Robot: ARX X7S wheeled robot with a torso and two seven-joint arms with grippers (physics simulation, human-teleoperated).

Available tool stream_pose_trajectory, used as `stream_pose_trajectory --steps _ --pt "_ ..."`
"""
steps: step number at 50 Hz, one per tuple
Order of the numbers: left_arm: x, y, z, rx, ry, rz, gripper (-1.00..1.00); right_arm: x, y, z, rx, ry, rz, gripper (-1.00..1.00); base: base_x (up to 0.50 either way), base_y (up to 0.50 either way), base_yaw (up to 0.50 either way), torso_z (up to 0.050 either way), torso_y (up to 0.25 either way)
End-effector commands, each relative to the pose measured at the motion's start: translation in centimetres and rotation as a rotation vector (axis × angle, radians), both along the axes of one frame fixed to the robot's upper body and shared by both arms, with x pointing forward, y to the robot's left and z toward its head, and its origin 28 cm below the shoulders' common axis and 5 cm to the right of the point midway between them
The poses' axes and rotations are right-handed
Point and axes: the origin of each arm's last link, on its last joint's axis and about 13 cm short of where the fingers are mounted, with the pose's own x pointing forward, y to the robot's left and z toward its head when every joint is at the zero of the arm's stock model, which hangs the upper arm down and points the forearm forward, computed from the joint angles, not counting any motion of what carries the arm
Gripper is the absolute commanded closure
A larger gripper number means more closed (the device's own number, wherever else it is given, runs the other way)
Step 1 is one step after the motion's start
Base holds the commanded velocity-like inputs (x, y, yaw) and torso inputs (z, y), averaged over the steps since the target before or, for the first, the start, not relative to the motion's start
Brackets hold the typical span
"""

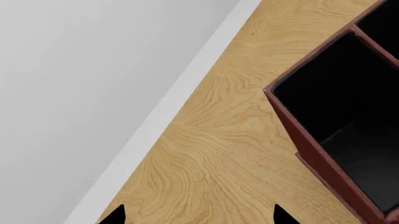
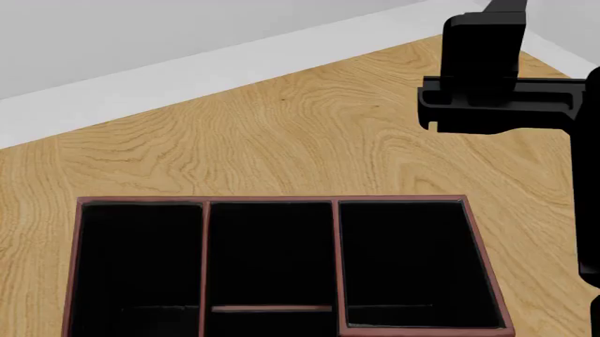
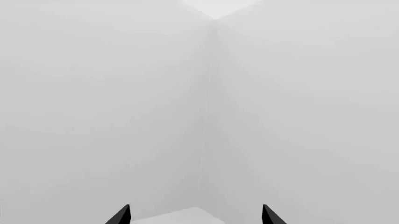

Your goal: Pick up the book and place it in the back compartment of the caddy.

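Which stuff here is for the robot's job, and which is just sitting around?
For the job:
- caddy, dark red, black inside; no book shows in any view
- right gripper, raised, facing bare wall
- left gripper, over the table beside the caddy

Just around:
- wooden table
- grey wall

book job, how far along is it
Nothing looks done. The caddy sits on the wooden table with every visible compartment black and bare, and no book shows in any view. Nothing is in hand: the left pincer hangs open over bare wood beside the caddy, and the right pincer is open, facing blank walls. Finding, grasping and placing the book all remain.
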Motion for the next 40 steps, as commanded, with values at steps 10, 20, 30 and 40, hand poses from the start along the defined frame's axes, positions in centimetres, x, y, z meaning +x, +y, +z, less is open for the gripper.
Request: stream_pose_trajectory --steps 10,20,30,40 --pt "-0.6 0.0 -2.8 0.022 0.165 -0.042 -1.00 0.2 0.1 0.0 0.003 0.006 0.005 -1.00 0.00 0.00 0.00 0.000 0.000" --pt "-1.3 -0.1 -4.2 -0.012 0.172 -0.029 -1.00 0.3 0.1 -0.1 0.002 0.008 0.007 -1.00 0.00 0.00 0.00 0.000 0.000" --pt "-1.6 -0.2 -5.9 -0.007 0.236 -0.015 -1.00 0.3 0.1 -0.3 0.006 0.009 0.011 -1.00 0.00 0.00 0.00 0.000 0.000" --pt "-1.7 0.0 -7.7 -0.026 0.289 -0.010 -1.00 0.3 0.1 -0.5 0.008 0.013 0.013 -1.00 0.00 0.00 0.00 0.000 0.000"
